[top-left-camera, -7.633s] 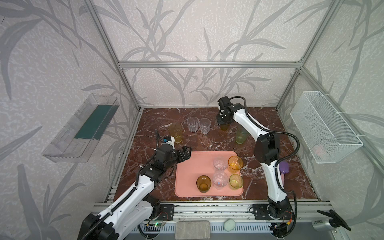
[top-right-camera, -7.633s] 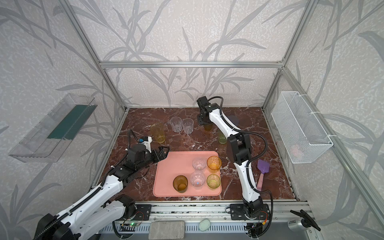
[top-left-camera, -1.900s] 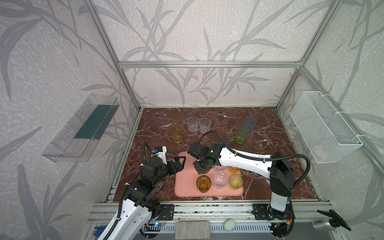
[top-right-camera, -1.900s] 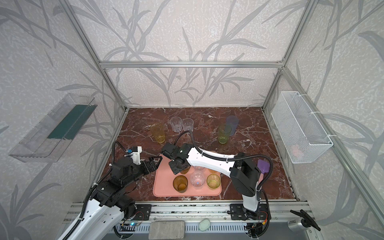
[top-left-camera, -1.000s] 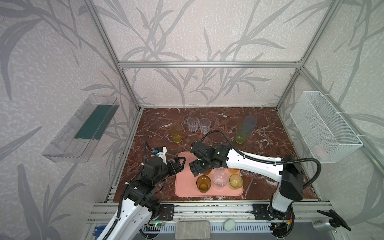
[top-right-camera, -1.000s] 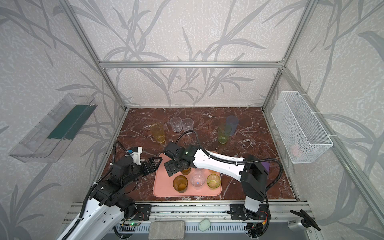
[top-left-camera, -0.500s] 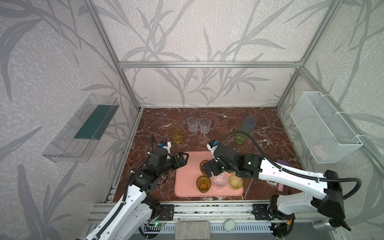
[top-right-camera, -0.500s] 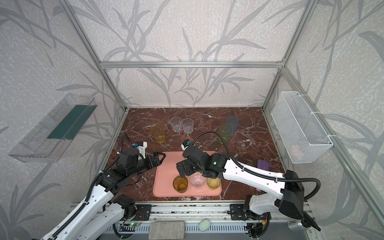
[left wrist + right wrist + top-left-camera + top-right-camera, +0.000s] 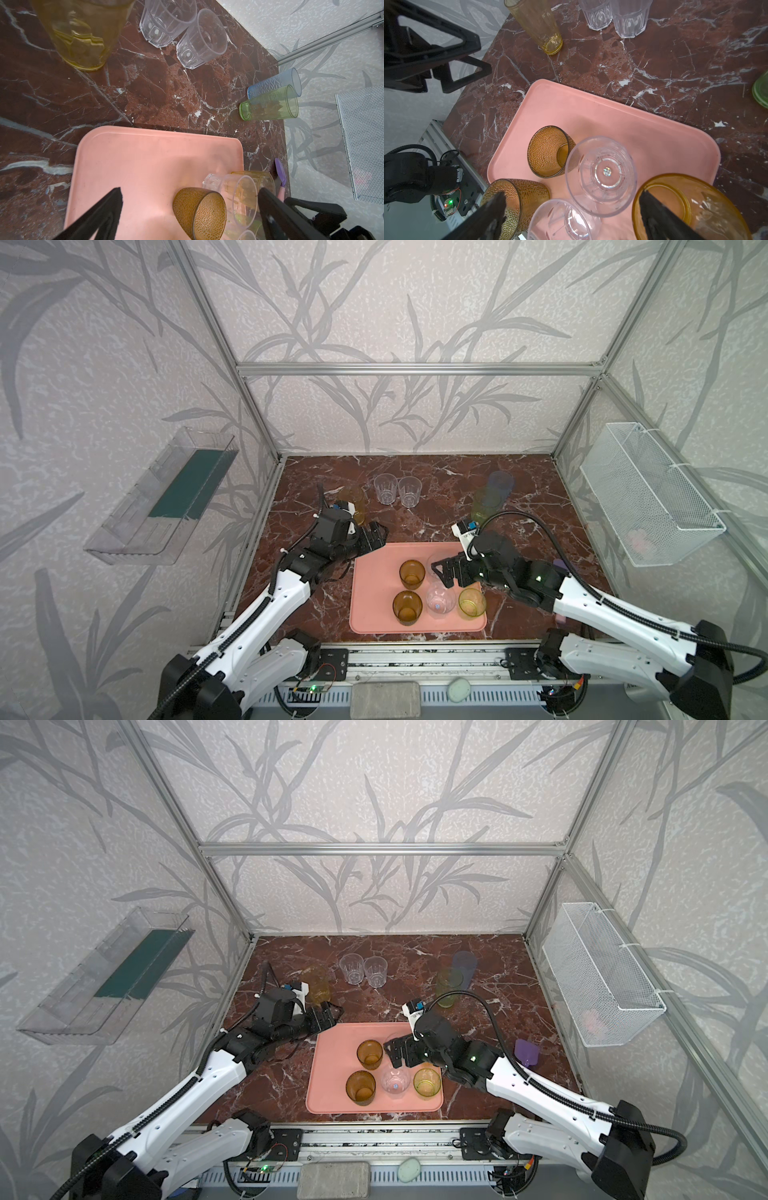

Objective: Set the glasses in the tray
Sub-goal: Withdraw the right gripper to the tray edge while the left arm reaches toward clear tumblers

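- Right wrist view shows us the right gripper [image 9: 572, 195] above the pink tray [image 9: 612, 116], its fingers [image 9: 496, 205] wide apart and clamped on nothing.
- Beneath it, we see two amber glasses [image 9: 550, 151], two clear glasses [image 9: 601, 176] and an orange glass [image 9: 716, 197] standing in the tray.
- In both top views we also find a yellow-green glass [image 9: 472, 602] near the tray's front right corner.
- We see the left gripper [image 9: 376, 537] just beyond the tray's far left corner, fingers apart and empty.
- On the tabletop [image 9: 436, 522], outside the tray, we count two faceted clear glasses [image 9: 385, 488] side by side, a tall yellow glass [image 9: 353, 497] near the left gripper, and a tall green glass [image 9: 482, 506] just beside a tall blue glass [image 9: 500, 485].
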`<action>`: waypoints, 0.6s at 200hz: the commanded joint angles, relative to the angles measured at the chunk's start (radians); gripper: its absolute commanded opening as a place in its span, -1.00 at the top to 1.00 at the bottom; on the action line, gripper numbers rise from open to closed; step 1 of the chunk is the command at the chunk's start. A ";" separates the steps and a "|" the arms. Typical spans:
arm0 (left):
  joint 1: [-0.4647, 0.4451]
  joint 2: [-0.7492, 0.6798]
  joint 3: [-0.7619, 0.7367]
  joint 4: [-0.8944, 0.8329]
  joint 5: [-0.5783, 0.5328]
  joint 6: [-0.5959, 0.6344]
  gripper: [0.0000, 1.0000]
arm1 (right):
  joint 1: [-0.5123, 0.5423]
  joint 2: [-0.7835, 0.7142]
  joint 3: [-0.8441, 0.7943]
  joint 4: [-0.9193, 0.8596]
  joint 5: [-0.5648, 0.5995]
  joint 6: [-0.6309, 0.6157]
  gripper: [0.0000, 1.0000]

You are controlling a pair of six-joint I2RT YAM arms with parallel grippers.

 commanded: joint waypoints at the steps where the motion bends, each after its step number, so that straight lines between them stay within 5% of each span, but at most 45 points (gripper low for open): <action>1: -0.031 0.062 0.072 0.032 -0.037 0.016 -0.99 | -0.030 -0.048 -0.032 0.066 -0.037 -0.014 -0.98; 120: -0.113 0.569 0.541 -0.018 -0.064 0.147 -0.98 | -0.230 -0.156 -0.115 0.081 -0.208 0.043 -0.98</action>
